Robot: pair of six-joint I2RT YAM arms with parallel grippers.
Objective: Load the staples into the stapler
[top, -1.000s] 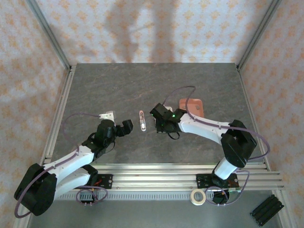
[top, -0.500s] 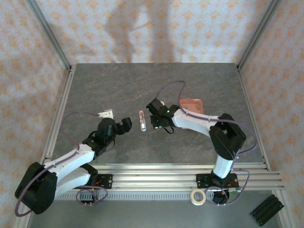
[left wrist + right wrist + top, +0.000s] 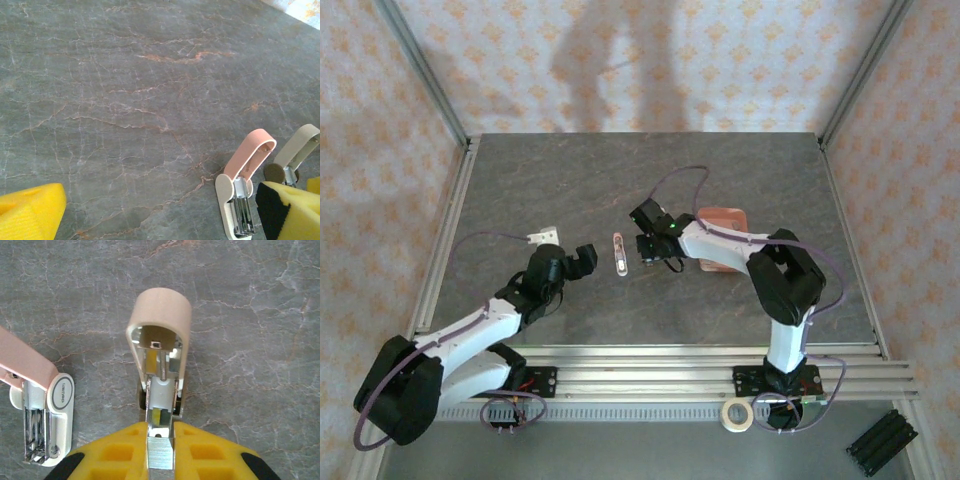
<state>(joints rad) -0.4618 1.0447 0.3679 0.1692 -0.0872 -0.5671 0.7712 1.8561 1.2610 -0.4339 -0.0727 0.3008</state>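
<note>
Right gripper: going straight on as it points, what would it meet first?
Most likely the pale beige open stapler just ahead; the silvery staple strip in the right gripper seems to touch it, though depth is unclear.

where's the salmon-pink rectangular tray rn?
Top view: the salmon-pink rectangular tray sits on the grey stone table, right of centre, partly covered by the right arm and just right of the right gripper.

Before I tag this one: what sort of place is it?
Probably a lab robot cell: aluminium frame posts, patterned cloth walls, and a grey stone-look table edged with mounting rails.
</note>
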